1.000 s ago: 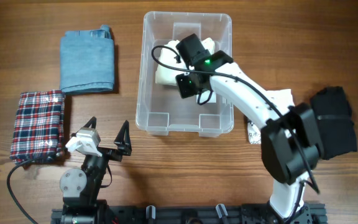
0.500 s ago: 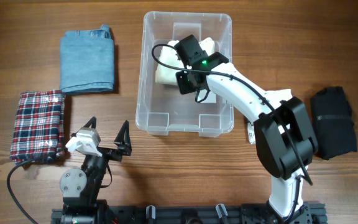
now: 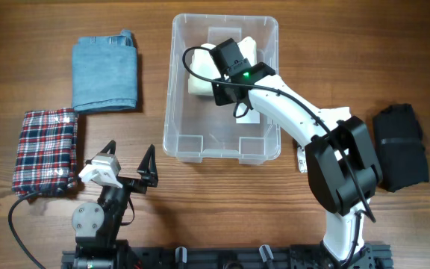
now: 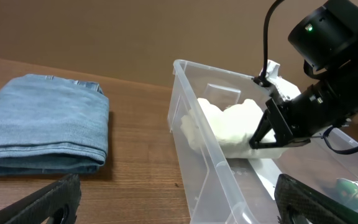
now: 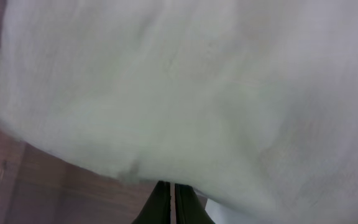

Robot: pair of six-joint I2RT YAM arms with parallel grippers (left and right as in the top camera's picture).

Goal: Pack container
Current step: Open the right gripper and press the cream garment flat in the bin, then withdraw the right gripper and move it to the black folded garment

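Observation:
The container (image 3: 169,97) is a clear plastic bin at the table's far middle; its near wall (image 4: 197,143) also shows in the left wrist view. A folded white cloth (image 3: 200,81) lies inside at the far end. My right gripper (image 3: 219,91) reaches down into the bin, shut. Its tips (image 4: 252,144) press against the lower edge of the white cloth (image 4: 225,121), and nothing shows between them. In the right wrist view the cloth (image 5: 179,81) fills the frame above the right gripper (image 5: 172,190). My left gripper (image 3: 129,161) rests open near the front edge, with only bare table between the fingers (image 4: 48,199).
Folded blue jeans (image 3: 105,75) lie left of the bin, also seen as jeans (image 4: 42,124) in the left wrist view. A red plaid cloth (image 3: 45,149) sits at the front left. A folded black garment (image 3: 400,146) lies at the right. A white cloth (image 3: 304,157) lies beside the bin's near right corner.
The right arm's elbow swung left, uncovering more of the black garment. The shut right gripper moved slightly toward the bin's far end, nudging the white cloth with it. The left arm stayed still.

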